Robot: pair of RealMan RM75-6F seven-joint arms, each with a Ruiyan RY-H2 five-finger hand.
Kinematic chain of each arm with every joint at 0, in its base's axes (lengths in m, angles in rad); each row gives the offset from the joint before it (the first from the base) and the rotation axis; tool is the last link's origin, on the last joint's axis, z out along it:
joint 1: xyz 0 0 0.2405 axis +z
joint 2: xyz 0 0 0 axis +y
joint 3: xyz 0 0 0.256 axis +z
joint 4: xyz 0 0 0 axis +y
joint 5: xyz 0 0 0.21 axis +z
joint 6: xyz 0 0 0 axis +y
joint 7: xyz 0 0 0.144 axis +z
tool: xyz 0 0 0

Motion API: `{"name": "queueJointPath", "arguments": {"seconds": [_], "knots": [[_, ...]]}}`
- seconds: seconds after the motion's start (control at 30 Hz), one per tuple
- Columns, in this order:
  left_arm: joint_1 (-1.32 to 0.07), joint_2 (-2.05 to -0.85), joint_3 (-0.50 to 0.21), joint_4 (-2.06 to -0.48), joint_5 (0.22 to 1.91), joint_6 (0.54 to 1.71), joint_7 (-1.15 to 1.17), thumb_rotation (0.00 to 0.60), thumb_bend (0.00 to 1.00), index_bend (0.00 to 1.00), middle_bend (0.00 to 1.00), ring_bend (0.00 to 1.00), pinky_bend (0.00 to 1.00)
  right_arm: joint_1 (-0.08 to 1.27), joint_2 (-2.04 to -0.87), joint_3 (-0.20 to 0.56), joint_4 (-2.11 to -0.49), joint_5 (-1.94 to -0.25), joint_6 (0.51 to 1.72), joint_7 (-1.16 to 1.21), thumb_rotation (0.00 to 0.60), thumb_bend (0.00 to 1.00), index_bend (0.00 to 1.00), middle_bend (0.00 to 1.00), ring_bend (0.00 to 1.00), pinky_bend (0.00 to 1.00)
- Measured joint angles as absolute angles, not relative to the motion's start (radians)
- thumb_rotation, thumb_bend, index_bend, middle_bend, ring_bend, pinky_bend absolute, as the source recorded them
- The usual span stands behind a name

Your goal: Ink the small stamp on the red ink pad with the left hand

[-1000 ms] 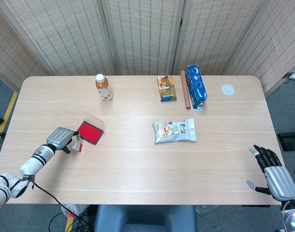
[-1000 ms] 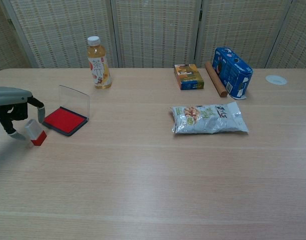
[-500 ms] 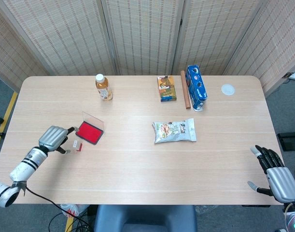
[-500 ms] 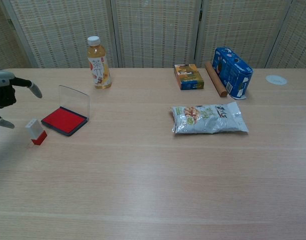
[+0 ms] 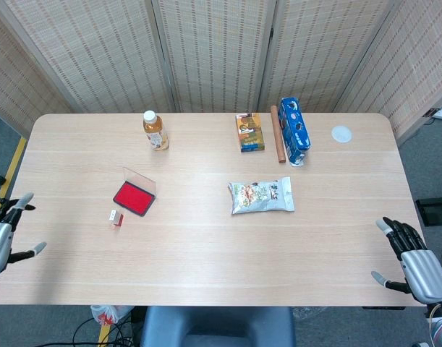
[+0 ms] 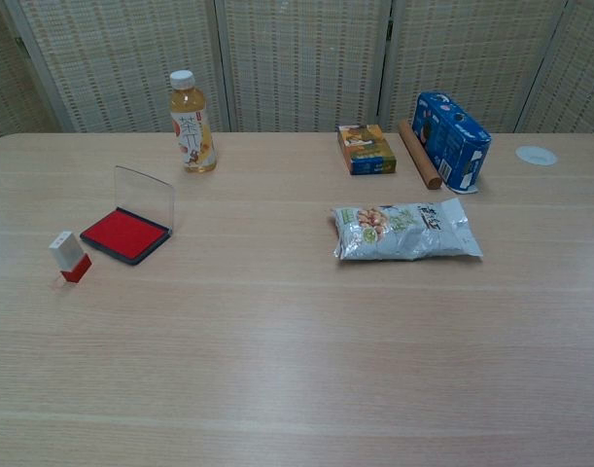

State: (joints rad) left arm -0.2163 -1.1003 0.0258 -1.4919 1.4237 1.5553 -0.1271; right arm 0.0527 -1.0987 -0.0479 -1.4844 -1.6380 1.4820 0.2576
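At the near corners, both hands sit above the table: the left hand (image 5: 2, 238) has pulled back to the near-left edge, fingers spread and holding nothing, where a second ago it was curled around the small stamp; the right hand (image 5: 416, 262) hangs over the near-right corner, also spread and empty. The chest view no longer shows either hand. The small stamp (image 5: 116, 217) stands alone on the table (image 5: 206, 267), tilted, its red base down, just beside the near-left corner of the red ink pad (image 5: 132, 196) but apart from it. The pad's clear lid (image 5: 139, 180) stands raised at its far edge, so the red surface lies exposed. Releasing and withdrawing suggests either that the inking is done or that a fresh reach is needed; the frames cannot tell which. The near half of the table gives open room for the left arm to come back in. Farther right lies a snack bag (image 5: 261, 196), well apart, and along the far side stand a tea bottle (image 5: 155, 131), a small orange box (image 5: 249, 132), a brown rolling pin (image 5: 277, 134), a blue carton (image 5: 294, 131) and a white disc (image 5: 341, 134).
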Motion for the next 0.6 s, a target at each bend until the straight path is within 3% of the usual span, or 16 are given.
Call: {"name": "queueJointPath", "arguments": {"seconds": [0.17, 0.6], "knots": [[-0.12, -1.123, 0.065, -1.477, 1.43, 1.598, -0.12, 0.6, 0.13, 0.0, 0.07, 0.0, 0.31, 0.061, -1.1, -0.048, -1.474, -1.632, 1.465, 0.267, 0.6, 0.18, 0.0, 0.0, 0.0, 0.0], [-0.036, -1.164, 0.068, -1.466, 1.503, 1.683, -0.031, 0.6, 0.13, 0.0, 0.02, 0.0, 0.28, 0.049, -1.108, -0.04, -1.491, -1.62, 1.487, 0.215, 0.6, 0.18, 0.0, 0.0, 0.0, 0.0]]}}
